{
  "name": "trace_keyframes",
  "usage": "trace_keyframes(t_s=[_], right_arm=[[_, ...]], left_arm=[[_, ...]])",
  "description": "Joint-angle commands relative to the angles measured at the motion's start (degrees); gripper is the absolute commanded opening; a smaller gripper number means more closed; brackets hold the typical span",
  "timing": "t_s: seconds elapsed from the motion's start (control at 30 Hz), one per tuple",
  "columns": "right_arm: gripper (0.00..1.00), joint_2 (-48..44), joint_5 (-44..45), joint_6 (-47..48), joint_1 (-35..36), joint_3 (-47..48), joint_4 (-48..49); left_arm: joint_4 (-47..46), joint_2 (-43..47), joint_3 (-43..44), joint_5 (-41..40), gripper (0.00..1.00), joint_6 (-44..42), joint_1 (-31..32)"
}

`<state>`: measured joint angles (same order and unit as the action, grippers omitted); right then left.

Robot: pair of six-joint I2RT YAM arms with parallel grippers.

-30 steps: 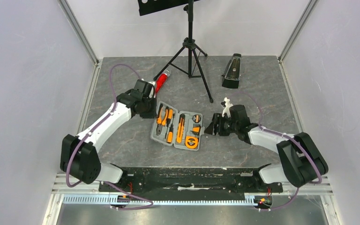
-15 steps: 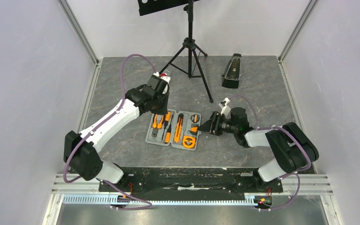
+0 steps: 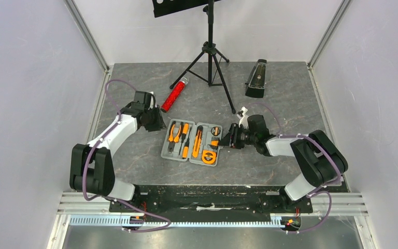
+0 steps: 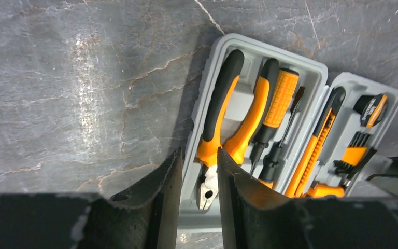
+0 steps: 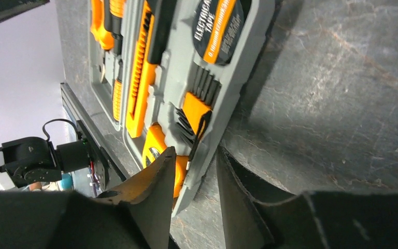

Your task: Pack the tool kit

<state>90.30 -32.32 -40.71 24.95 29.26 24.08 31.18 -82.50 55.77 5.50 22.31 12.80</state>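
L arm (image 3: 115, 134) bent, left gripper (image 4: 198, 155) narrow gap nr case (image 4: 316, 70), right gripper (image 5: 196, 153) low, narrow, astride its rim

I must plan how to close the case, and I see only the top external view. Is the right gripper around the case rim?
Observer: In the right wrist view the right gripper is open, and the case rim shows in the gap between its fingers. Contact I cannot tell.
Operator: And the other arm?
Observer: The left gripper is open too. Through its gap shows the case corner by the pliers.
Operator: Is the round thing a tape measure?
Observer: Its label reads electrical tape.
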Motion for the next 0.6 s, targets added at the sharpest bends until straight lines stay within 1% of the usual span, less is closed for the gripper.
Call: trace_keyframes(t_s=[0.0,0.07,0.2,0.27,0.33,0.43,0.57], right_arm=[[0.35,0.73,1.44,2.65,0.54,2.6,-3.09],[0.28,0.71,1.82,3.62,0.5,2.89,-4.31],[0.08,-1.22,2.78,6.39,0.46,4.06,-8.02],[0.03,-3.0,3.29,8.83,-0.17,5.38,-11.67],[0.0,-4.77,3.46,11.98,-1.43,7.35,-16.29],[0.0,-7.04,4.26,18.77,-3.82,11.68,-26.64],[0.0,-7.37,6.62,27.57,-4.98,21.67,-41.25]], left_arm=[[-10.15,-1.63,-2.61,9.22,0.37,6.01,-3.01],[-11.99,-2.61,-3.55,10.29,0.37,7.31,-3.04],[-15.26,-3.11,-6.86,11.57,0.37,9.91,-3.18],[-16.71,-2.3,-8.71,12.76,0.37,11.05,-3.13],[-17.74,-1.0,-10.23,14.17,0.37,12.11,-3.13],[-18.95,1.97,-12.4,15.92,0.37,12.84,-3.13],[-19.78,4.97,-14.47,17.8,0.37,13.28,-2.92]])
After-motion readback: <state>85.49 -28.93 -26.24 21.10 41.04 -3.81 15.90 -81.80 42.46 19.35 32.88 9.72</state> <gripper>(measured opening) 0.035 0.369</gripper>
